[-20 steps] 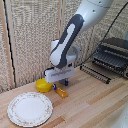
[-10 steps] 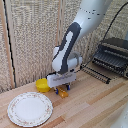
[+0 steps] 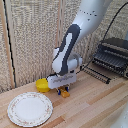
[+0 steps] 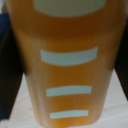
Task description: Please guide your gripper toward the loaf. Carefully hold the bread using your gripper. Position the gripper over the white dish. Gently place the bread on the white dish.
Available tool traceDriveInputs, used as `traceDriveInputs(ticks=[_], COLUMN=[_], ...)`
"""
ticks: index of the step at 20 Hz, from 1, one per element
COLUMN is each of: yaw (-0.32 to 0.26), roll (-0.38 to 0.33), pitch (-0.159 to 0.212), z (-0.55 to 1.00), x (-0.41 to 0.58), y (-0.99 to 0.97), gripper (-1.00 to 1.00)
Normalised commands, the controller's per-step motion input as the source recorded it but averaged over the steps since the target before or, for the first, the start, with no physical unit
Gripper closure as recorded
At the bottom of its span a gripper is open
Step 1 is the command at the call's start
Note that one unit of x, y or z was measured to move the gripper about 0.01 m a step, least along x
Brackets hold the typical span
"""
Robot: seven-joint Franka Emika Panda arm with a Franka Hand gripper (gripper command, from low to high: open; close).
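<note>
Evidently low over the pale wooden surface to grasp it, the white boxy gripper straddles the small orange-brown oblong loaf, though whether its blue-tipped fingers pinch it I cannot tell.

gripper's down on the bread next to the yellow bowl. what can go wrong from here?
1. The yellow bowl sits right beside the gripper; closing or lifting might nudge it.
2. The bread fills the wrist view, with the fingers at both sides, but grip can't be confirmed.
3. The white dish lies some way off; a loose hold could drop it.
</note>
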Motion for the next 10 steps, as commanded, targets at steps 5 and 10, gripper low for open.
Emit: traceDriveInputs(ticks=[5,10], yaw=[-0.019,-0.037], roll=[0.026,0.054], pitch=[-0.001,0.057], z=[0.46,0.97], x=[-0.042,0.126], y=[0.03,0.0], gripper=[1.0,1.0])
